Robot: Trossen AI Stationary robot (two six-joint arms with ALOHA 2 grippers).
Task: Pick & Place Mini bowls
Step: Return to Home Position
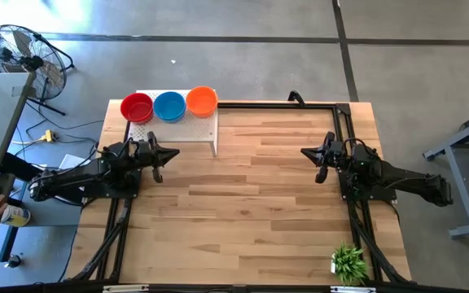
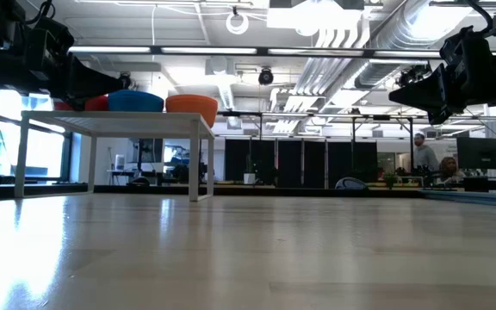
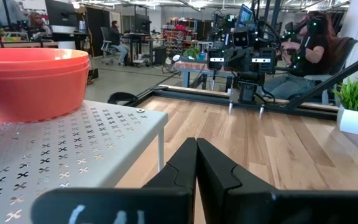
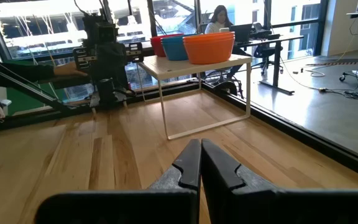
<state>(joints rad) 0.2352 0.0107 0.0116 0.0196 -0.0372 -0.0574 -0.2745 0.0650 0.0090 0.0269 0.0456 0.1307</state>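
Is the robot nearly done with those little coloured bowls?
It looks finished. Red bowls, blue bowls and orange bowls sit sorted by colour on the white stand; none lie on the table. Nothing is in hand: the left gripper and right gripper are shut and empty, clear of the stand. Probably only parking the arms remains.

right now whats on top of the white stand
Red bowls, blue bowls and orange bowls sit in a row on the stand. Each top bowl hides how many are nested beneath it. Left gripper and right gripper hang shut over the table.
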